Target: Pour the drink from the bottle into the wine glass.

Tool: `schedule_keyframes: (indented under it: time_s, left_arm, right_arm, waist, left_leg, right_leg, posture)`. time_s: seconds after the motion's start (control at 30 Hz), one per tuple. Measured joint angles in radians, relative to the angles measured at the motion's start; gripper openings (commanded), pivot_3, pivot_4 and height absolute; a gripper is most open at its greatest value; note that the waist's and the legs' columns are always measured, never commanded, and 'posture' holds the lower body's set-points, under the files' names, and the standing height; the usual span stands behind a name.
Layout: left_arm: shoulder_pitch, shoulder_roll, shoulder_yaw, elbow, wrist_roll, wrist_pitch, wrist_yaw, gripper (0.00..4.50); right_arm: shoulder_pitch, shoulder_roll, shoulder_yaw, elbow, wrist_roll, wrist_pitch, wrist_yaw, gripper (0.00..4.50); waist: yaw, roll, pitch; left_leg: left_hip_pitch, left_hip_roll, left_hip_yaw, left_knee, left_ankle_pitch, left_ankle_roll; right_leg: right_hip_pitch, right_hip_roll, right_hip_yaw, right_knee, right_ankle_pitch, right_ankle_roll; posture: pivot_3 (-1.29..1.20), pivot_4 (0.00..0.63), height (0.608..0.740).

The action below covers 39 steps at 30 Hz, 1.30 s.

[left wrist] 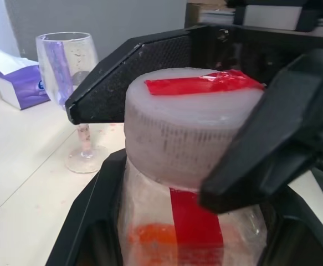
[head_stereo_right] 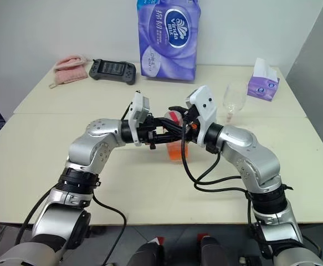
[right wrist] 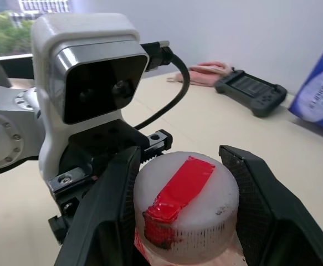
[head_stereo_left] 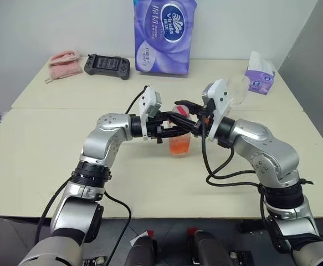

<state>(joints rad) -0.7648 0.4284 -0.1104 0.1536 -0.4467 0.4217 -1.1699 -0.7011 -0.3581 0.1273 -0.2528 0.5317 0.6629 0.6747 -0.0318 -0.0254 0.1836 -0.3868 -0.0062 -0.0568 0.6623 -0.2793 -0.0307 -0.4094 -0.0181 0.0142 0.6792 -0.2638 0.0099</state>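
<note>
Bottle (head_stereo_left: 179, 141) sits clamped in left pincer (head_stereo_left: 175, 132); right pincer (right wrist: 186, 213) clamps its cap (right wrist: 186, 208), and a slipping twist could spill drink

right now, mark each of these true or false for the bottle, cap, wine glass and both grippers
1. The left gripper holds the bottle by its body. True.
2. The right gripper has its fingers on either side of the cap. True.
3. The cap is off and lying on the table. False: it sits on the bottle.
4. The wine glass is full of orange drink. False: its bowl looks empty; the drink is in the bottle.
5. The wine glass lies tipped over. False: it stands upright.
</note>
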Motion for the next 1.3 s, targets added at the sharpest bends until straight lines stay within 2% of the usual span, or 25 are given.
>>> schedule_keyframes:
  time_s: [0.1, 0.2, 0.3, 0.43, 0.47, 0.6, 0.77, 0.97, 1.13, 1.23, 1.3]
  left_arm:
    - [0.035, 0.049, 0.0, -0.087, -0.061, 0.058, -0.074, 2.18]
    - [0.037, 0.08, 0.006, -0.111, -0.073, 0.115, -0.088, 2.18]
    - [0.034, 0.069, 0.006, -0.108, -0.073, 0.131, -0.085, 2.18]
    - [0.02, 0.06, 0.014, -0.051, -0.059, 0.088, -0.079, 2.18]
    - [0.02, 0.064, 0.025, -0.031, -0.056, 0.077, -0.074, 2.18]
    - [0.016, 0.066, 0.041, -0.004, -0.048, 0.059, -0.05, 2.18]
    - [0.016, 0.041, 0.04, 0.006, -0.039, 0.039, -0.019, 2.18]
    - [0.015, 0.037, 0.039, 0.017, -0.036, 0.029, -0.02, 2.18]
    - [0.004, 0.026, 0.037, 0.034, -0.022, 0.022, -0.02, 2.18]
    - [0.004, 0.025, 0.037, 0.035, -0.02, 0.022, -0.02, 2.18]
    - [0.004, 0.025, 0.037, 0.034, -0.02, 0.024, -0.02, 2.18]
  right_arm:
    - [-0.07, -0.055, 0.025, 0.113, 0.032, -0.071, 0.283, 1.94]
    - [-0.145, -0.042, 0.049, 0.267, 0.032, -0.119, 0.426, 1.94]
    - [-0.175, -0.043, 0.045, 0.34, 0.039, -0.125, 0.48, 2.94]
    - [-0.13, -0.118, -0.03, 0.286, 0.04, -0.097, 0.423, 4.37]
    - [-0.101, -0.146, -0.063, 0.246, 0.041, -0.077, 0.391, 4.44]
    - [-0.003, -0.178, -0.139, 0.048, 0.049, 0.016, 0.24, 4.44]
    - [0.055, -0.07, -0.13, -0.161, 0.039, 0.096, -0.003, 4.44]
    - [0.054, 0.058, -0.034, -0.198, -0.021, 0.116, -0.179, 4.44]
    - [0.054, 0.098, 0.008, -0.163, -0.06, 0.098, -0.213, 4.44]
    - [0.054, 0.098, 0.009, -0.143, -0.07, 0.087, -0.218, 3.87]
    - [0.054, 0.098, 0.009, -0.138, -0.069, 0.087, -0.217, 3.15]
  waist:
    - [-0.003, 0.001, 0.002]
    - [-0.004, 0.002, 0.003]
    - [0.001, 0.003, 0.003]
    - [0.011, 0.003, 0.003]
    - [0.012, 0.003, 0.003]
    - [0.007, 0.003, 0.003]
    - [-0.004, 0.003, 0.003]
    - [0.0, 0.003, 0.003]
    - [0.0, 0.003, 0.003]
    - [0.0, 0.003, 0.003]
    - [0.0, 0.003, 0.003]
  left_leg:
    - [0.001, 0.0, 0.001, 0.0, 0.0, 0.0]
    - [0.002, 0.001, 0.001, 0.0, 0.0, 0.0]
    - [0.001, 0.001, 0.0, 0.0, 0.0, 0.0]
    - [-0.005, -0.001, -0.004, 0.003, 0.0, 0.0]
    - [-0.007, -0.001, -0.003, 0.003, 0.0, 0.0]
    - [-0.013, 0.0, -0.003, 0.002, 0.001, -0.001]
    - [-0.012, 0.0, 0.0, 0.002, 0.001, -0.001]
    - [-0.012, 0.0, -0.001, 0.003, 0.002, -0.001]
    - [-0.012, -0.001, -0.001, 0.003, 0.002, -0.001]
    - [-0.012, -0.001, -0.001, 0.003, 0.002, -0.001]
    - [-0.012, 0.0, -0.001, 0.003, 0.002, -0.001]
  right_leg:
    - [0.0, 0.001, -0.001, 0.0, 0.0, 0.0]
    - [0.001, 0.001, -0.001, 0.001, 0.0, 0.0]
    - [0.001, 0.001, -0.001, 0.001, 0.0, 0.0]
    - [-0.001, -0.002, -0.002, -0.001, 0.0, 0.0]
    - [-0.003, -0.002, -0.002, -0.001, 0.0, 0.0]
    - [-0.012, -0.002, 0.0, 0.001, 0.0, 0.0]
    - [-0.012, -0.001, 0.001, 0.003, 0.0, -0.001]
    - [-0.011, -0.001, 0.001, 0.003, 0.001, 0.0]
    - [-0.011, -0.001, 0.001, 0.003, 0.001, 0.0]
    - [-0.011, -0.001, 0.0, 0.003, 0.001, 0.0]
    - [-0.011, -0.001, 0.0, 0.003, 0.001, 0.0]
  posture:
    - [0.0, 0.15, 0.74]
    - [0.0, 0.15, 0.74]
    - [0.0, 0.15, 0.74]
    - [0.0, 0.15, 0.74]
    - [0.0, 0.15, 0.74]
    - [0.0, 0.15, 0.74]
    - [0.0, 0.15, 0.74]
    - [0.0, 0.15, 0.74]
    - [0.0, 0.15, 0.74]
    - [0.0, 0.15, 0.74]
    - [0.0, 0.15, 0.74]
